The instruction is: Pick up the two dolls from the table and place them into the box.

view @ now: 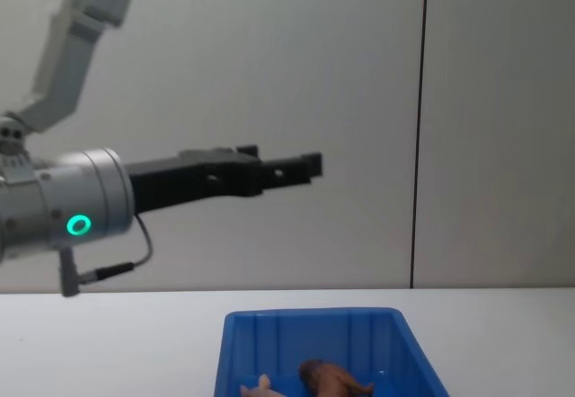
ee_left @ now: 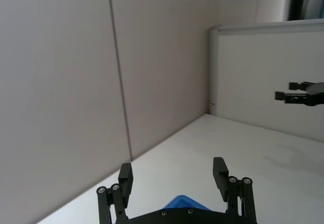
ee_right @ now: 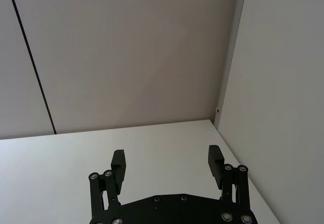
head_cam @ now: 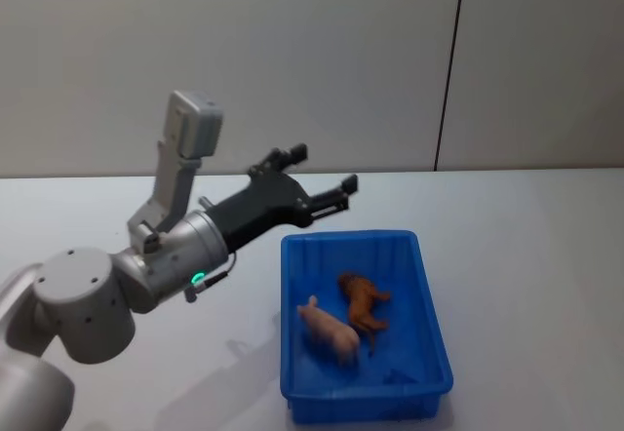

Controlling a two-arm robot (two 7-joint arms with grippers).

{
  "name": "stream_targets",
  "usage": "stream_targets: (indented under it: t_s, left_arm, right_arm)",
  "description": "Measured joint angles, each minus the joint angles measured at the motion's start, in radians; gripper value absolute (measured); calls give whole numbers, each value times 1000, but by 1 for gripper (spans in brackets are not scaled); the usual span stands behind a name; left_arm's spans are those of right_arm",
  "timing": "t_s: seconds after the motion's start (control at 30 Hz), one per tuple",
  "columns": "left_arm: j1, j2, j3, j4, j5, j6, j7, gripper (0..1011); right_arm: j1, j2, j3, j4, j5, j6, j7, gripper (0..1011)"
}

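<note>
— Where are the dolls seen?
— The reddish-brown shaggy doll and pale pink pig doll are lying inside the bright blue ribbed plastic box.
— And the grippers?
— The left gripper is held above the white table, fingers spread, nothing held; the right gripper is likewise spread.

L claw spread (empty), box corner

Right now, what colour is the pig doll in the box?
Pale pink. The pig doll shows best in the head view, inside the blue box.
</note>
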Motion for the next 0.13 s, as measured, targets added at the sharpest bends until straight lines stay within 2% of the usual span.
stream_targets:
  t_s: [0.13]
  left_arm:
    - [29, 23, -11, -56, 7, -22, 77, 1001]
  right_arm:
    - [0, 0, 0, 0, 0, 0, 0, 1001]
